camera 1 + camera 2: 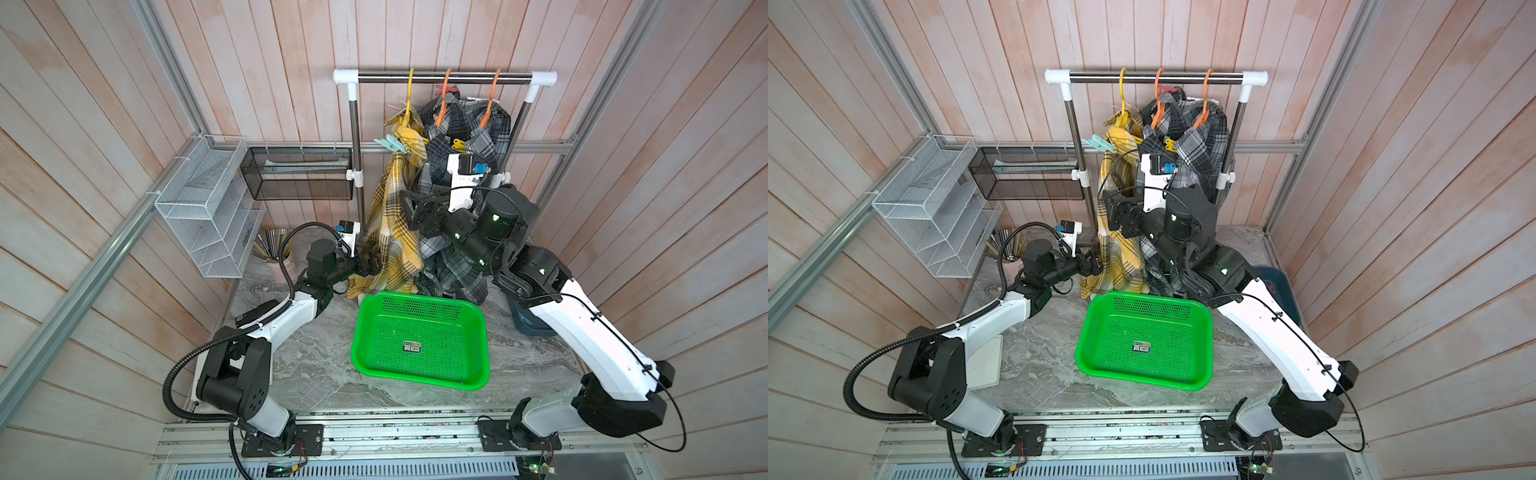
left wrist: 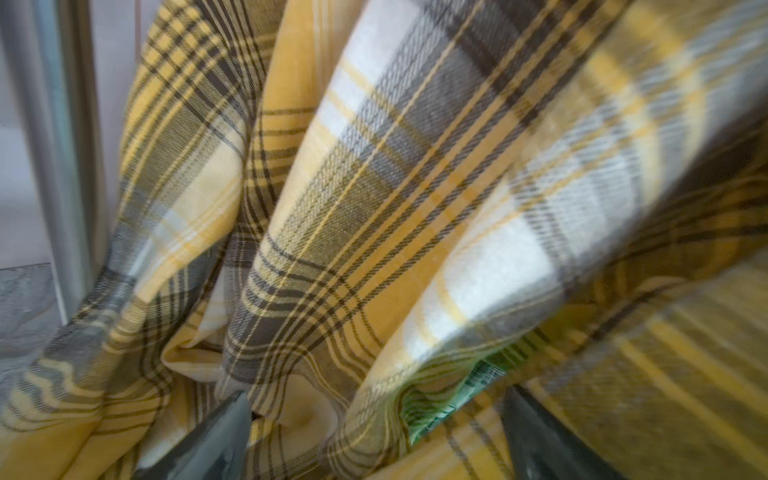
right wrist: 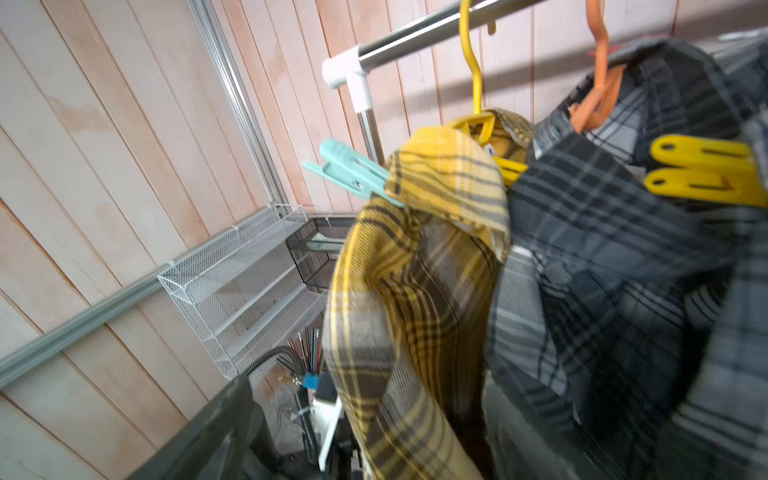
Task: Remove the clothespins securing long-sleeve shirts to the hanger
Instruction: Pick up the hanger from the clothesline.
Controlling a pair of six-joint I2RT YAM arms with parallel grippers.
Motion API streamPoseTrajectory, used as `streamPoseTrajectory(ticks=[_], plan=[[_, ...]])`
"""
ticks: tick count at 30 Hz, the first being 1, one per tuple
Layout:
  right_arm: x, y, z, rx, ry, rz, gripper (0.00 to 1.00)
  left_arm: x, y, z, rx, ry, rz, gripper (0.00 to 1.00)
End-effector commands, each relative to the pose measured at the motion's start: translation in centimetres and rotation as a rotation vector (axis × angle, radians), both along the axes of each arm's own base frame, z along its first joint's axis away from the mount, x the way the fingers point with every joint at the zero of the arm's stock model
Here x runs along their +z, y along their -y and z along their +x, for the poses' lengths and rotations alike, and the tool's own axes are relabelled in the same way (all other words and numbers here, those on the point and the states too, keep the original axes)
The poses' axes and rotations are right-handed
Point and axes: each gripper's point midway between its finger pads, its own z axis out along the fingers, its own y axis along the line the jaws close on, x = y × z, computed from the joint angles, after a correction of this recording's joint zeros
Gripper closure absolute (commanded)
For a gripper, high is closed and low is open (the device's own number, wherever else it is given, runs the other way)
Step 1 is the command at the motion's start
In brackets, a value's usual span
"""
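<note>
Bases of my two arms sit along the near edge, left and right. Between them the green basket (image 1: 419, 309) rests on the marble table (image 1: 316, 365), a small label on its floor.

My left arm rises from its base and folds at the elbow. Its white forearm lies low over the table toward the far right. The left gripper (image 1: 374, 264) meets the lower folds of the yellow shirt (image 1: 390, 232), just beyond the basket's far-left corner. In the left wrist view both fingers (image 2: 208, 444) stand wide apart with yellow plaid bunched ahead of them, and I see them pinching nothing.

My right arm climbs from its base with the white link slanting up and leftward, and the black wrist is lifted well above the table. The right gripper (image 1: 409, 208) points left at mid height, where the yellow shirt hangs beside the grey shirts (image 1: 465, 133). In both top views its jaws look spread. Its wrist view shows both fingers, spread wide apart.

Higher and farther, a teal clothespin (image 3: 349, 174) bites the yellow shirt's shoulder and a yellow clothespin (image 3: 702, 172) grips grey plaid. Both are above the right gripper and apart from it. A red-pink clothespin (image 1: 449, 89) sits by an orange hanger (image 1: 444, 104), just under the rail (image 1: 444, 76).
</note>
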Motion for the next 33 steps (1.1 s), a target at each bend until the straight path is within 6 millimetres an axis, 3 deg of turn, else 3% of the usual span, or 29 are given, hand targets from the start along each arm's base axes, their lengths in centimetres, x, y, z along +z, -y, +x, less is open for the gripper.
streamPoseTrajectory(ticks=[1, 7, 13, 17, 23, 27, 33], plan=[[0.8, -1.1, 1.1, -0.013, 0.012, -0.022, 0.13, 1.1, 1.4, 0.0, -0.043, 0.032, -0.025, 0.04], [0.7, -2.9, 4.6, -0.1, -0.018, -0.066, 0.13, 0.6, 2.2, 0.0, -0.065, 0.02, -0.045, 0.04], [-0.7, -2.2, 7.8, -0.22, -0.067, -0.077, 0.18, 0.4, 2.2, 0.0, -0.06, 0.022, -0.042, 0.04], [-2.0, -1.7, 9.2, -0.232, -0.088, -0.078, 0.27, 0.4, 2.1, 0.1, -0.053, 0.025, -0.036, 0.04], [-2.1, -1.1, 10.3, -0.25, -0.068, -0.096, 0.5, 0.4, 1.4, 0.2, -0.015, 0.029, -0.015, 0.04], [-1.8, -0.9, 10.8, -0.263, -0.043, -0.119, 0.58, 0.9, 0.0, 0.5, 0.029, 0.033, 0.001, 0.04], [-1.2, -0.6, 10.8, -0.244, -0.014, -0.146, 0.71, 1.2, -4.4, 1.4, 0.132, 0.005, -0.027, 0.04]])
